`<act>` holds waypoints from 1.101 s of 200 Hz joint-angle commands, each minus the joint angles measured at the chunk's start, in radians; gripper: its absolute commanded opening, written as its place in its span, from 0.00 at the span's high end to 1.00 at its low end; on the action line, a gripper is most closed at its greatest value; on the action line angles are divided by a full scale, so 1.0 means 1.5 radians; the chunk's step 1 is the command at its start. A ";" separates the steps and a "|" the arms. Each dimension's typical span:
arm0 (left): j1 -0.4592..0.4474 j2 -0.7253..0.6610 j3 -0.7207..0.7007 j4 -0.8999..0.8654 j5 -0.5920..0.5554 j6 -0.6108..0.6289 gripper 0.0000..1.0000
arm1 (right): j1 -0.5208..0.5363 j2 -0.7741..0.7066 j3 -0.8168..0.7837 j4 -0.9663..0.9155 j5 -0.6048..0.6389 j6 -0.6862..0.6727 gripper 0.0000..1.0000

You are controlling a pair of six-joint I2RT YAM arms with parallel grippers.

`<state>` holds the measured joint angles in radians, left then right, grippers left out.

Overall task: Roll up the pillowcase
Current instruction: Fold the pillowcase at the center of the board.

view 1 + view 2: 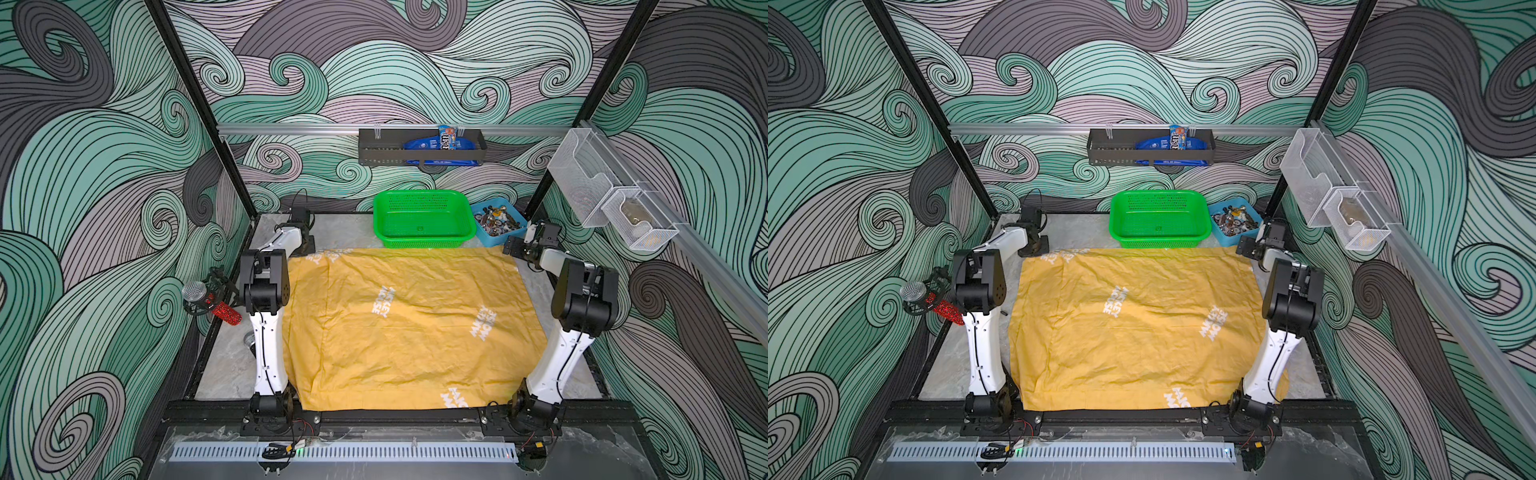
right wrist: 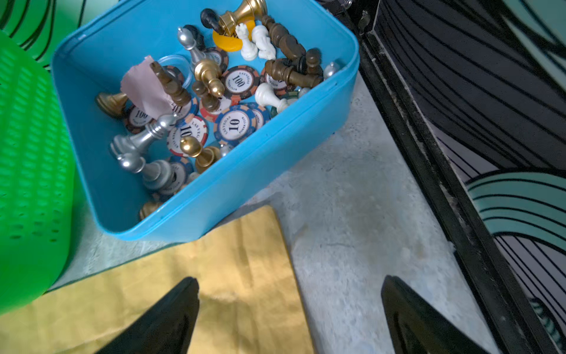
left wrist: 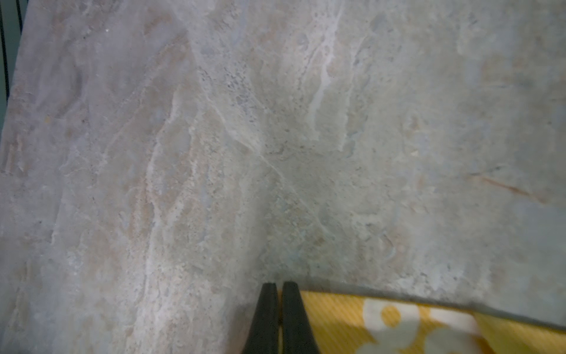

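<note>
**While the Pillowcase Lies Flat, One Hand Is Closed and One Stands Apart**

Where the counter (image 3: 214,153) lies between the two arms, one mustard-yellow pillowcase (image 1: 415,324) is spread flat and wrinkled, fully unrolled. White lettering faces up in at least four places.

1. Left hand (image 3: 279,286): its two fingers are pressed together at the edge of the far left corner of the pillowcase. Whether cloth is caught between them cannot be told.
2. Right hand (image 2: 288,280): its two fingers stand wide apart and hold nothing. One finger is above the far right corner of the cloth, the other above bare counter.

Beyond the far edge stand two containers side by side: one green basket (image 1: 424,243) and one blue tub (image 2: 275,159). The tub holds chess pieces (image 2: 211,76) and poker chips (image 2: 234,124), too heaped to count.
</note>
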<state>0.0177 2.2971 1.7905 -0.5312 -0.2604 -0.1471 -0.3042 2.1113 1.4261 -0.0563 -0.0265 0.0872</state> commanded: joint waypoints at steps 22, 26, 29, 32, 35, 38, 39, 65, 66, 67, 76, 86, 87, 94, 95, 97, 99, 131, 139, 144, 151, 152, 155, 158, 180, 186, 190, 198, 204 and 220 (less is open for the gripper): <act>0.004 -0.017 -0.004 -0.015 0.010 0.009 1.00 | 0.015 0.062 0.090 -0.072 0.024 -0.027 0.10; 0.004 -0.016 -0.004 -0.015 0.010 0.009 1.00 | 0.017 0.067 0.095 -0.077 0.024 -0.030 0.10; 0.003 -0.016 -0.004 -0.014 0.011 0.009 1.00 | 0.017 0.070 0.099 -0.079 0.022 -0.034 0.11; 0.004 -0.016 -0.004 -0.014 0.012 0.010 1.00 | 0.020 0.074 0.103 -0.084 0.021 -0.039 0.11; 0.004 -0.016 -0.004 -0.013 0.013 0.010 1.00 | 0.022 0.077 0.106 -0.089 0.022 -0.044 0.12; 0.004 -0.016 -0.004 -0.013 0.014 0.010 1.00 | 0.024 0.081 0.109 -0.093 0.023 -0.049 0.12; 0.004 -0.016 -0.004 -0.013 0.014 0.010 1.00 | 0.025 0.082 0.110 -0.094 0.024 -0.050 0.12; 0.003 -0.014 -0.004 -0.012 0.026 0.009 1.00 | 0.041 0.092 0.113 -0.107 0.034 -0.069 0.15; 0.003 -0.014 -0.004 -0.012 0.027 0.009 1.00 | 0.041 0.092 0.113 -0.108 0.036 -0.069 0.15; 0.003 -0.014 -0.004 -0.012 0.027 0.009 1.00 | 0.041 0.092 0.113 -0.108 0.036 -0.069 0.15; 0.003 -0.014 -0.004 -0.012 0.028 0.009 1.00 | 0.041 0.093 0.115 -0.109 0.043 -0.067 0.16; 0.003 -0.015 -0.007 -0.011 0.029 0.010 1.00 | 0.042 0.100 0.124 -0.117 0.052 -0.076 0.17; 0.003 -0.015 -0.007 -0.011 0.030 0.010 1.00 | 0.042 0.101 0.125 -0.119 0.054 -0.077 0.17; 0.003 -0.015 -0.006 -0.011 0.031 0.010 1.00 | 0.044 0.109 0.135 -0.135 0.064 -0.086 0.17; 0.003 -0.015 -0.006 -0.011 0.031 0.010 1.00 | 0.043 0.111 0.136 -0.138 0.065 -0.088 0.17; 0.004 -0.016 -0.006 -0.011 0.032 0.010 1.00 | 0.043 0.113 0.139 -0.141 0.067 -0.089 0.17; 0.004 -0.016 -0.006 -0.011 0.032 0.010 1.00 | 0.044 0.115 0.141 -0.145 0.068 -0.090 0.18; 0.003 -0.020 -0.008 -0.011 0.036 0.010 1.00 | 0.044 0.135 0.158 -0.164 0.076 -0.096 0.29; 0.002 -0.021 -0.011 -0.010 0.037 0.011 1.00 | 0.044 0.144 0.170 -0.175 0.078 -0.100 0.31; 0.002 -0.023 -0.013 -0.010 0.037 0.011 1.00 | 0.045 0.149 0.179 -0.182 0.076 -0.101 0.34; 0.002 -0.025 -0.015 -0.008 0.037 0.012 1.00 | 0.046 0.155 0.186 -0.192 0.071 -0.105 0.39; 0.002 -0.025 -0.016 -0.007 0.037 0.012 1.00 | 0.046 0.157 0.186 -0.194 0.070 -0.105 0.40; 0.003 -0.026 -0.017 -0.007 0.037 0.012 1.00 | 0.047 0.157 0.187 -0.195 0.066 -0.107 0.41; 0.003 -0.027 -0.019 -0.007 0.037 0.012 1.00 | 0.048 0.157 0.186 -0.195 0.063 -0.109 0.43; 0.002 -0.034 -0.025 -0.004 0.039 0.013 1.00 | 0.063 0.155 0.177 -0.195 0.065 -0.129 0.53; 0.002 -0.035 -0.026 -0.004 0.041 0.013 1.00 | 0.066 0.153 0.177 -0.195 0.069 -0.131 0.55; 0.002 -0.035 -0.027 -0.004 0.042 0.013 1.00 | 0.066 0.151 0.175 -0.195 0.071 -0.131 0.57; 0.002 -0.037 -0.027 -0.004 0.044 0.013 1.00 | 0.066 0.148 0.173 -0.195 0.072 -0.129 0.63; 0.002 -0.038 -0.027 -0.004 0.045 0.013 1.00 | 0.065 0.146 0.171 -0.194 0.072 -0.127 0.67; 0.002 -0.041 -0.028 -0.004 0.046 0.013 1.00 | 0.066 0.140 0.171 -0.194 0.073 -0.127 0.75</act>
<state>0.0193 2.2814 1.7557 -0.5240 -0.2092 -0.1410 -0.2111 2.3112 1.7008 -0.2813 0.0608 -0.0906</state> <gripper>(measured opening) 0.056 0.298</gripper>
